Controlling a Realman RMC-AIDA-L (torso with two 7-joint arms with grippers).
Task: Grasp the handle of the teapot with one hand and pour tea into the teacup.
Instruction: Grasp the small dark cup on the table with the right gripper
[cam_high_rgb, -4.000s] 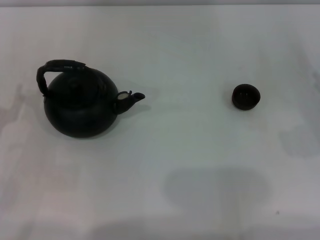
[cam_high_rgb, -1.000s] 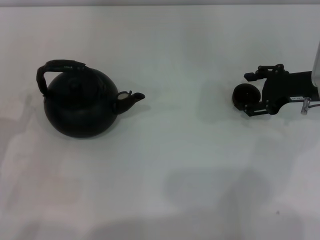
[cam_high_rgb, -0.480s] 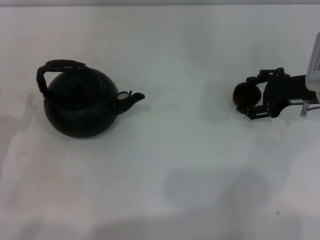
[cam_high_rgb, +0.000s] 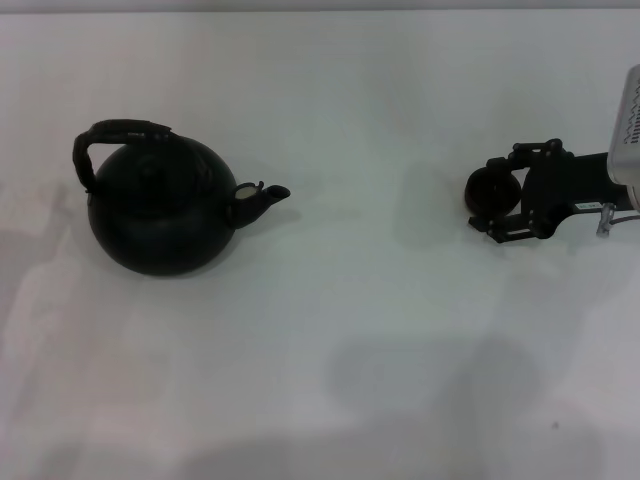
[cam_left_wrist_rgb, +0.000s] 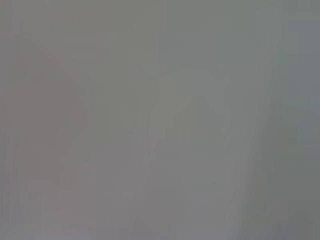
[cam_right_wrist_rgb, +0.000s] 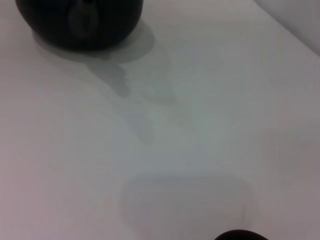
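Right gripper (cam_high_rgb: 497, 196), fingers apart around the teacup (cam_high_rgb: 487, 191) at 3 o'clock on the desk (cam_high_rgb: 350, 330), should close gently, squarely, to steady it; teapot (cam_high_rgb: 160, 205) sits well apart at 9 o'clock, handle (cam_high_rgb: 118, 134) free; left gripper unseen.

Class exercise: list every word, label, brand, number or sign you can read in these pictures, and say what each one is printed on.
None can be read.
The teapot, the teacup and the table carry no visible lettering.
The right claw, beside the teacup, has a small pale tag behind it, too small to read.
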